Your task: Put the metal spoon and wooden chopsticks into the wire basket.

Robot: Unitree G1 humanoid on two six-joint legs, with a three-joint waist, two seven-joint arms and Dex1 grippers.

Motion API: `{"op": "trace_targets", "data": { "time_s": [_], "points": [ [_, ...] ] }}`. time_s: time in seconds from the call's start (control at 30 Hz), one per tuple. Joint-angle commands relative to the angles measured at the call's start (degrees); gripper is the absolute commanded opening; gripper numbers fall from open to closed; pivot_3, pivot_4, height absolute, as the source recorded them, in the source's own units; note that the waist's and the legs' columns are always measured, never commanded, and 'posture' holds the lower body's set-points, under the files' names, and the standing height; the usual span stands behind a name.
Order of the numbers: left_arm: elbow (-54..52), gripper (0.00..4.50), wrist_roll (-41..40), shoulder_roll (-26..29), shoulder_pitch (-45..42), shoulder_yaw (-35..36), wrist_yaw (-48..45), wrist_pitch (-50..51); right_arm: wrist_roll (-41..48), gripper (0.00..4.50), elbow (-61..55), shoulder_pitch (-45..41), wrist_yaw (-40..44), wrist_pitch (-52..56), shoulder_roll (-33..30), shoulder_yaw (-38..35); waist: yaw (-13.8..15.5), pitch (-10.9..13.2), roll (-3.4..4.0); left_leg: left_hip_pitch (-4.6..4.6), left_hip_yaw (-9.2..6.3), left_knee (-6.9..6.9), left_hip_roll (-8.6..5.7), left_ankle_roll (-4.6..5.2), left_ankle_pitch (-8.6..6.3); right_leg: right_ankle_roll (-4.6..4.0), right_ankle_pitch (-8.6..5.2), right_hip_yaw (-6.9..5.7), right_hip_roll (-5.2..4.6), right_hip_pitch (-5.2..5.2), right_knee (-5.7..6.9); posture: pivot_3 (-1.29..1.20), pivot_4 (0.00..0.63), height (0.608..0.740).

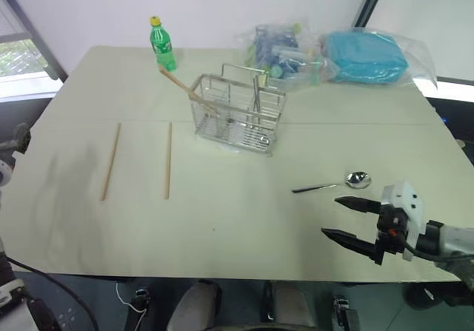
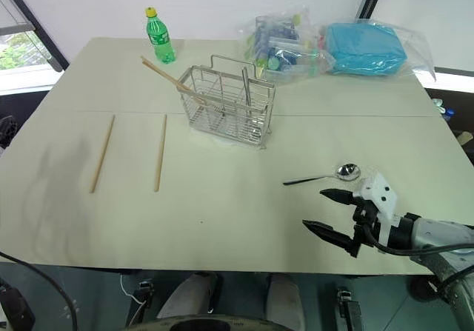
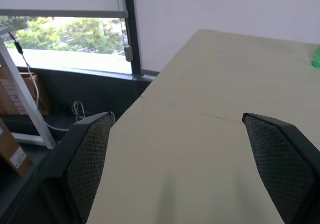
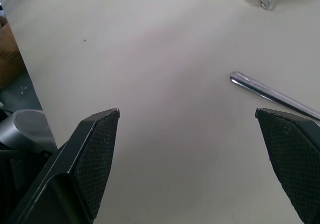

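Right claw (image 1: 346, 218) wide, empty, over the bench (image 1: 244, 220) near edge. Metal spoon (image 1: 335, 184) flat just beyond it at 11 o'clock. Two wooden chopsticks (image 1: 167, 160) flat at 9 o'clock; a third leans in the wire basket (image 1: 237, 115) at 11. Left claw (image 3: 190, 174) wide, empty.

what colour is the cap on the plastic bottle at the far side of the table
Yellow, on a green bottle; the left eye view shows it best.
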Motion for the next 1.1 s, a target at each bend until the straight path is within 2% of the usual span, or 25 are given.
{"op": "trace_targets", "data": {
  "time_s": [0.03,0.37,0.6,0.8,0.97,1.1],
  "points": [
    [-2.2,4.39,-0.6,1.1,0.0,1.6,0.0,0.2,0.1,4.50,-0.2,-0.2,0.5,-1.1,-0.3,-0.6,0.0,0.0,0.00,0.01,0.00,0.00,0.00,0.00,0.00,0.00,0.00,0.00,0.00,0.00,0.00,0.00,0.150,0.709],
    [-2.2,4.39,-1.2,1.5,-0.9,0.8,-0.1,0.7,-0.7,4.50,0.4,-1.8,0.2,-1.7,-0.2,-0.1,-0.1,0.0,-0.02,0.02,0.01,0.01,0.00,0.00,0.00,-0.02,0.02,0.00,0.01,0.00,0.02,0.00,0.150,0.709],
    [-5.2,4.39,-3.6,2.6,-1.1,0.9,-2.4,4.2,-2.7,4.50,3.1,-6.4,1.1,-3.5,-1.4,1.9,-0.1,0.0,-0.03,0.02,0.01,0.06,0.00,0.00,0.01,-0.04,0.04,0.00,0.01,0.01,0.04,0.00,0.150,0.709],
    [-15.8,4.39,-11.8,7.2,-0.4,-2.5,-13.0,12.2,-6.2,4.50,11.8,-18.9,7.5,-7.5,-5.9,8.1,-0.3,0.0,0.02,0.03,0.05,0.15,0.01,0.00,0.02,-0.11,0.11,0.01,0.03,0.02,0.04,0.00,0.150,0.709],
    [-30.3,4.39,-21.6,13.2,5.3,-6.8,-28.3,17.2,-12.5,4.50,25.8,-34.6,15.9,-13.4,-8.3,17.7,-0.5,0.2,0.24,0.01,0.17,0.15,0.01,0.01,0.02,-0.14,0.12,0.04,0.00,0.02,0.01,0.00,0.150,0.709],
    [-37.8,4.39,-25.4,16.5,8.8,-10.2,-34.9,18.6,-19.2,4.50,36.9,-44.4,22.0,-19.9,-7.9,25.0,-1.2,0.3,0.39,0.00,0.22,0.07,0.05,0.01,0.02,-0.15,0.12,0.06,0.01,-0.04,-0.01,0.00,0.150,0.709]
  ]
}}
